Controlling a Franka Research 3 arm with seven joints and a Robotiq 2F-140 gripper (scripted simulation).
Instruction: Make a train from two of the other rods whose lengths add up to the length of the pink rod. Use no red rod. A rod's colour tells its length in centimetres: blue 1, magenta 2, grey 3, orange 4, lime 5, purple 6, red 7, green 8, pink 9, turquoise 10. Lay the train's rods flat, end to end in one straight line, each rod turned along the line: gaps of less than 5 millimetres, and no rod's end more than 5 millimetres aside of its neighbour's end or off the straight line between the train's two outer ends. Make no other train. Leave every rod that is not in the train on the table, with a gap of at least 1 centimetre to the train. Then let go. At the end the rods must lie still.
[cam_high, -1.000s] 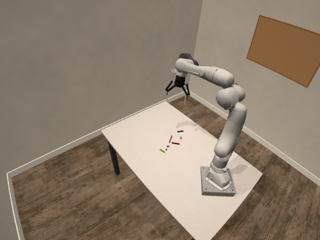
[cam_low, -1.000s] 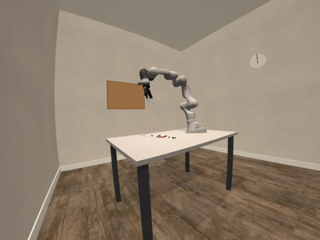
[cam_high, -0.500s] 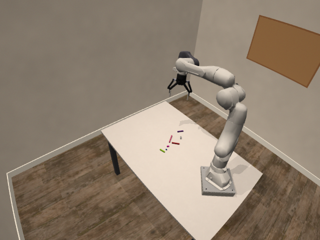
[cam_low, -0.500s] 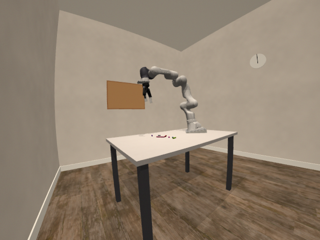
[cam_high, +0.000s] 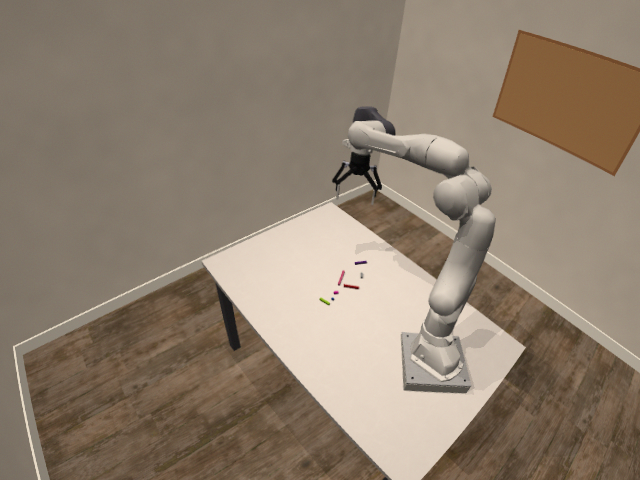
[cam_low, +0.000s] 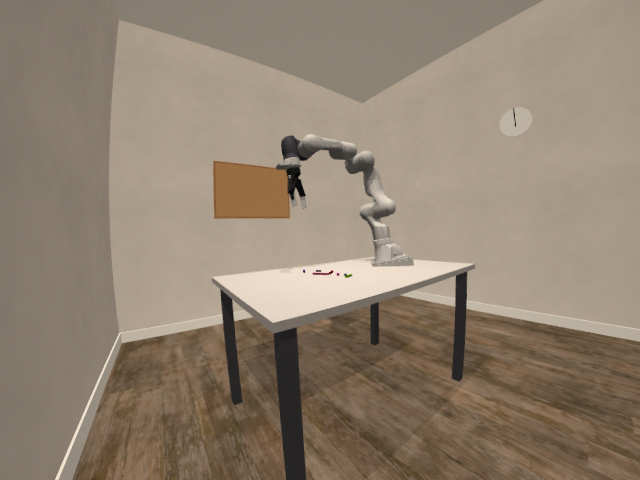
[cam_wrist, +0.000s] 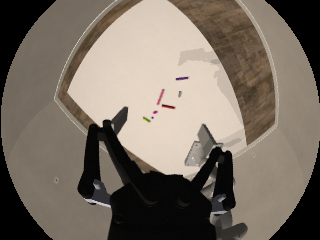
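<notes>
The pink rod (cam_high: 341, 277) (cam_wrist: 160, 96) lies flat on the table. The red rod (cam_high: 351, 286) (cam_wrist: 168, 106) lies just beside its near end. The purple rod (cam_high: 360, 262) (cam_wrist: 182, 78) and the short grey rod (cam_high: 361, 275) (cam_wrist: 180, 94) lie apart from them. The magenta rod (cam_high: 336, 292) (cam_wrist: 155, 112), the tiny blue rod (cam_high: 332, 298) (cam_wrist: 152, 118) and the lime rod (cam_high: 324, 301) (cam_wrist: 146, 119) lie near one another, separate and not in one line. My gripper (cam_high: 355, 200) (cam_low: 298, 204) (cam_wrist: 164, 121) is open and empty, high above the table.
The arm's base plate (cam_high: 413, 384) stands on the table (cam_high: 330, 356) (cam_low: 289, 299), on the robot's side of the rods. The arm's shadow falls beyond the purple rod. A brown board (cam_high: 573, 98) (cam_low: 248, 191) hangs on the wall.
</notes>
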